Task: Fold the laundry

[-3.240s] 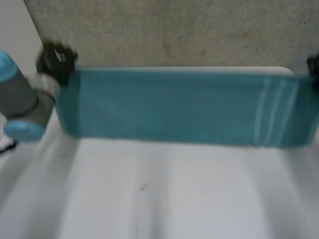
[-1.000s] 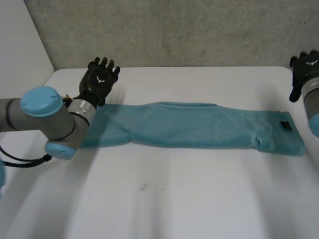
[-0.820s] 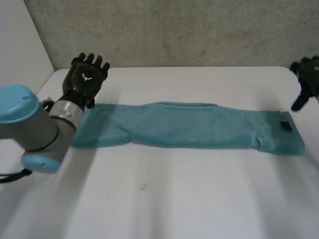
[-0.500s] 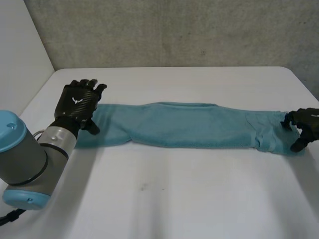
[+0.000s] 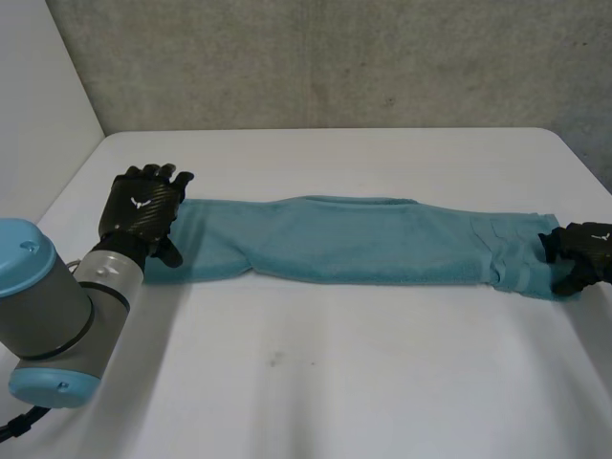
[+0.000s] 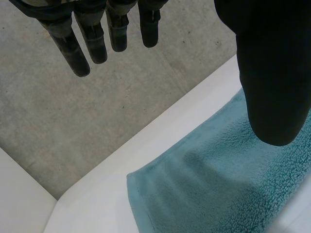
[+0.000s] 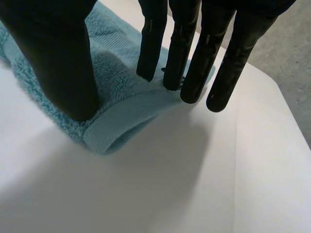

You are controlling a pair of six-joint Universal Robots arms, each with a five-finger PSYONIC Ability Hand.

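Left hand [image 5: 142,206] & right hand [image 5: 581,253], both w/ straight fingers [image 7: 203,58], nothing gripped: coming down onto opposite ends of the teal towel [image 5: 363,239], now lying as a long strip on the tabletop [image 5: 335,382], no longer held up, prob. readying next end-to-end fold.

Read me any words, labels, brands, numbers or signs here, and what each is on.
No words or numbers are readable.
Left hand: white emblem on its back, no letters.
Right hand: small white mark on its back, too small to read.
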